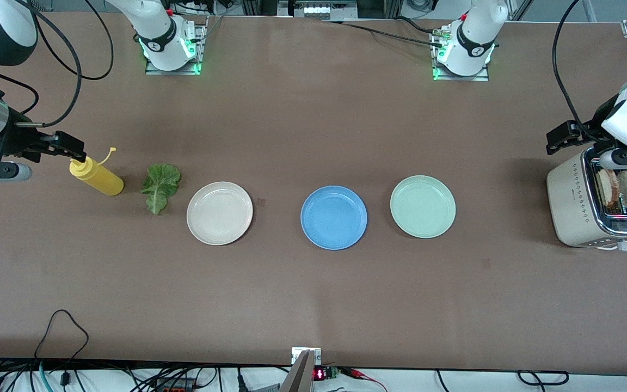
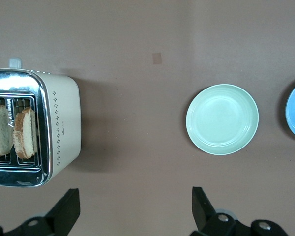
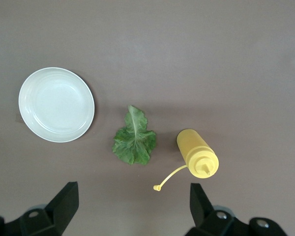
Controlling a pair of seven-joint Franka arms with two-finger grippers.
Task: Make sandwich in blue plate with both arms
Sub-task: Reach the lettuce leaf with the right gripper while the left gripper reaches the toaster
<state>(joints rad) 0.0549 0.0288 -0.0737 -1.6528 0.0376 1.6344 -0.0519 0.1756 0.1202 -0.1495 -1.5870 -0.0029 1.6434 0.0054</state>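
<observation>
Bread: two slices [image 1: 625, 188] are seen standing in the toaster [image 1: 575, 207] slots, just under the left gripper [image 1: 577, 136]. Judged light, soft, crumbly; to be pinched by the top crust edge w/ gentle pressure.
Lettuce: leaf [image 3: 134, 140] lies flat on the surface below the right gripper [image 3: 130, 209], betw. cream plate [image 3: 56, 104] and mustard bottle [image 3: 198, 155]. Judged limp, thin, tear-prone; best taken at the stem/rib.
Blue plate: [image 1: 333, 217] empty, well apart from both grippers, mid-row betw. cream and green plate [image 1: 422, 206].
Left gripper: jaws spread wide, nothing held.
Right gripper: jaws spread wide, nothing held; over the bottle's cap end.
Obstacles: bottle w/ dangling cap close beside the leaf; toaster slot walls may be snagged; green plate lies on the bread's path.
</observation>
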